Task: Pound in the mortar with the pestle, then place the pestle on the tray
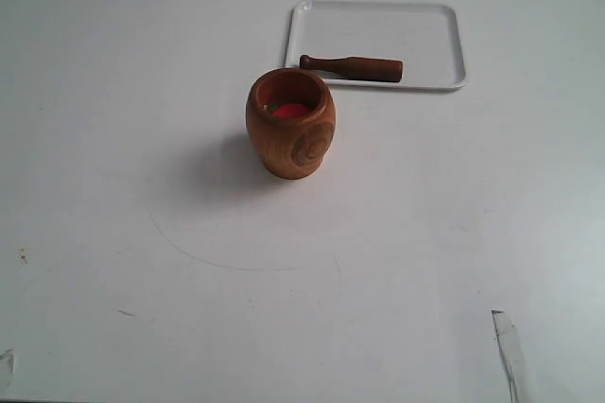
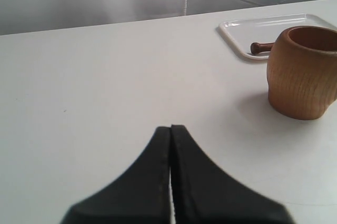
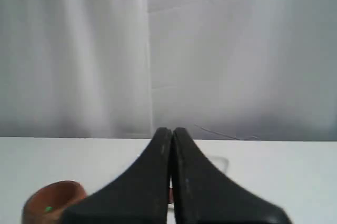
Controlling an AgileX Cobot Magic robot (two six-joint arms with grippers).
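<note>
The orange-brown wooden mortar (image 1: 290, 123) stands upright on the white table, red inside, its ring-shaped grain mark facing front. Just behind it to the right, the white tray (image 1: 430, 29) holds the dark brown pestle (image 1: 351, 66), which lies flat along the tray's near rim. Neither arm shows in the exterior view. My left gripper (image 2: 171, 128) is shut and empty, well short of the mortar (image 2: 302, 71), with the tray (image 2: 247, 29) and the pestle's knob (image 2: 260, 47) beyond. My right gripper (image 3: 170, 130) is shut and empty above the table; the mortar's rim (image 3: 52, 203) shows low beside it.
White table (image 1: 142, 261) with faint scuff marks and a curved scratch in front of the mortar. A strip of tape (image 1: 507, 341) lies near the front right edge. A pale curtain (image 3: 105, 50) hangs behind the table.
</note>
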